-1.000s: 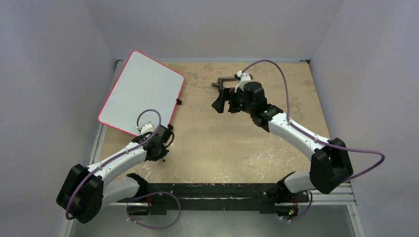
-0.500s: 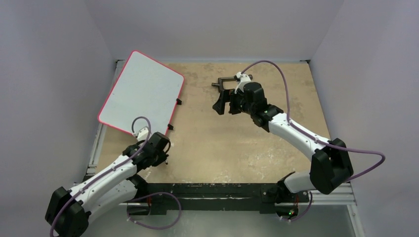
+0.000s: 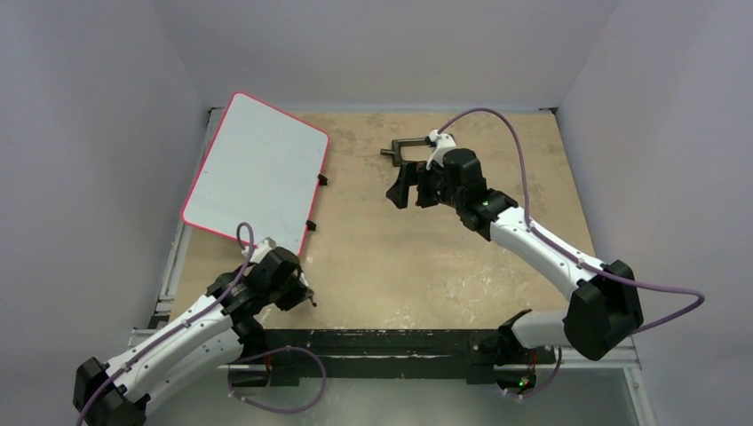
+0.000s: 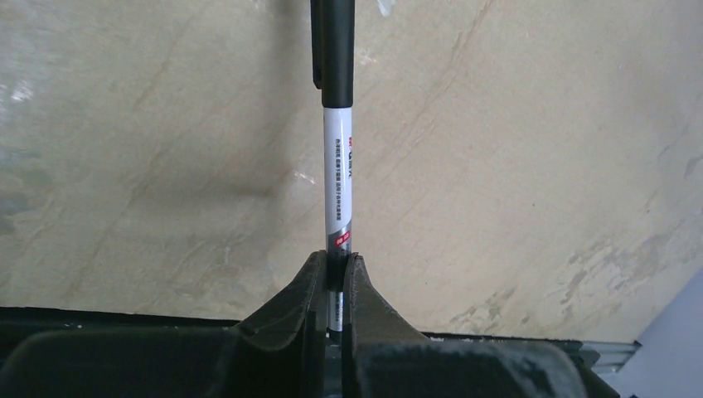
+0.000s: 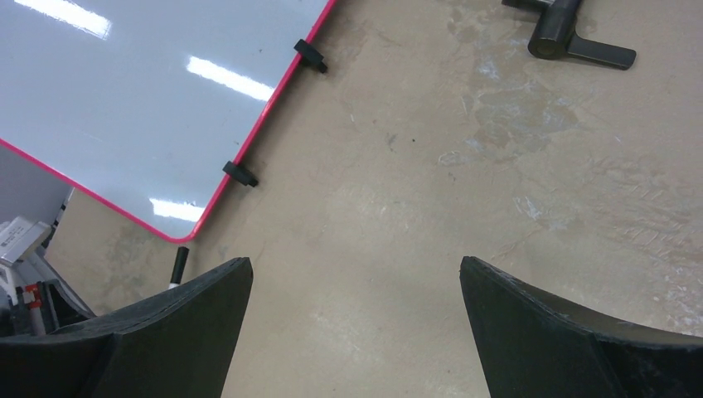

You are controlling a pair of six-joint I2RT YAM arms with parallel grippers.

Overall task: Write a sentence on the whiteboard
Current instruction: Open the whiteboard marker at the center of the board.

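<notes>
**Whiteboard (image 3: 253,169) lies askew at the far left corner**

Top view: the whiteboard is a flat rectangle with rounded corners and a thin red rim. Two small black clips (image 3: 322,180) jut from its right edge. The tabletop (image 3: 426,266) is scuffed, blotchy tan board. The left gripper (image 3: 300,291) hangs by the near left corner. The right gripper (image 3: 404,185) hovers toward the far edge, near a black metal clamp (image 3: 404,149).

Left wrist view: the black fingers are clenched on a marker (image 4: 337,166). It has a pale grey barrel, a black cap and a red-marked label whose print is too small to read.

Right wrist view: the curved matte fingers stand wide apart, grasping nothing. The board's glossy face mirrors bright light streaks.
</notes>
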